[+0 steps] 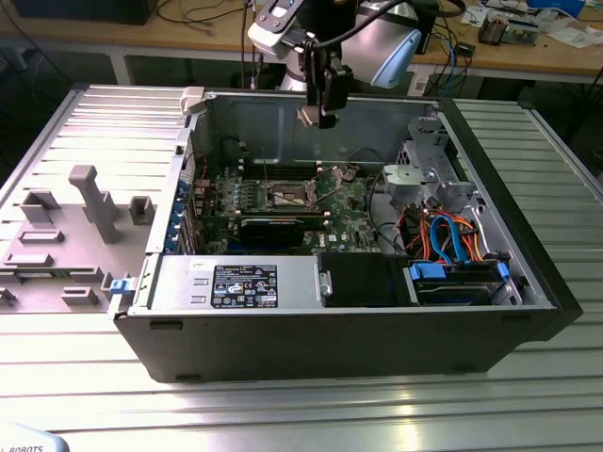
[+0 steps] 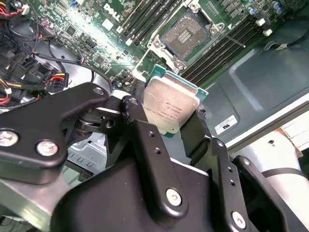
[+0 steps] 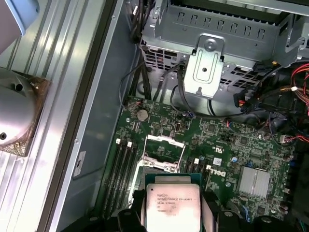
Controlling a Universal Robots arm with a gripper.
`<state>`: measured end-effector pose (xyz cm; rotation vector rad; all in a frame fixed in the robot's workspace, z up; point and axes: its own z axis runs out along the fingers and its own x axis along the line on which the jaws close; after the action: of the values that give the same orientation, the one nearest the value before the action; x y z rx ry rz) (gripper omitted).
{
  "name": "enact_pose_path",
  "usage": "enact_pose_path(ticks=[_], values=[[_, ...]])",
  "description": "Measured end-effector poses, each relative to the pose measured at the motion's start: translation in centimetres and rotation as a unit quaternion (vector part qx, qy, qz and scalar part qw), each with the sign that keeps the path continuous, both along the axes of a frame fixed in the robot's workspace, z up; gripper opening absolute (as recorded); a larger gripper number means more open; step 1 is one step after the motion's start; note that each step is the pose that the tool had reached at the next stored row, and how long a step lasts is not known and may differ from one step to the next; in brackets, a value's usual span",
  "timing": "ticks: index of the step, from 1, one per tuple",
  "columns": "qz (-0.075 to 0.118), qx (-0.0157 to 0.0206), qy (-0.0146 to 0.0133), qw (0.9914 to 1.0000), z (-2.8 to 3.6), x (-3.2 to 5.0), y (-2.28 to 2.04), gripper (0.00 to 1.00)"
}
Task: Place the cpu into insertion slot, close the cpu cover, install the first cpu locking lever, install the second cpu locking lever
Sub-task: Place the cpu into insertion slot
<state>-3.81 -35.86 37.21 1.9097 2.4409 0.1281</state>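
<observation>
The jaws clamp the cpu (image 2: 171, 104) by two opposite edges, its silvery top turned toward the camera in the second wrist view. The chip hangs well above the insertion slot (image 2: 186, 36), which lies uncovered on the green board (image 2: 87, 29) inside the open computer case (image 1: 330, 344).

**A:** A ribbed metal table (image 1: 301, 405) takes up the whole foreground, silvery slats all over.
**B:** Light's glinting off it near the front edge. And behind?
**A:** A long wooden workbench (image 1: 141, 42), cables (image 1: 203, 14) strewn across it, shadow underneath.
**B:** A grey moulded tray (image 1: 85, 235) sits on the exterior view's left.
</observation>
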Motion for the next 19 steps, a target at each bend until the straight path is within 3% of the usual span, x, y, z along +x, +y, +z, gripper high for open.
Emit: enact_pose_path(ticks=[3, 19], values=[[-0.019, 0.0, 0.0, 0.99982, 0.0, 0.0, 0.0, 0.54], [-0.02, 0.0, 0.0, 0.9998, 0.0, 0.0, 0.0, 0.54]])
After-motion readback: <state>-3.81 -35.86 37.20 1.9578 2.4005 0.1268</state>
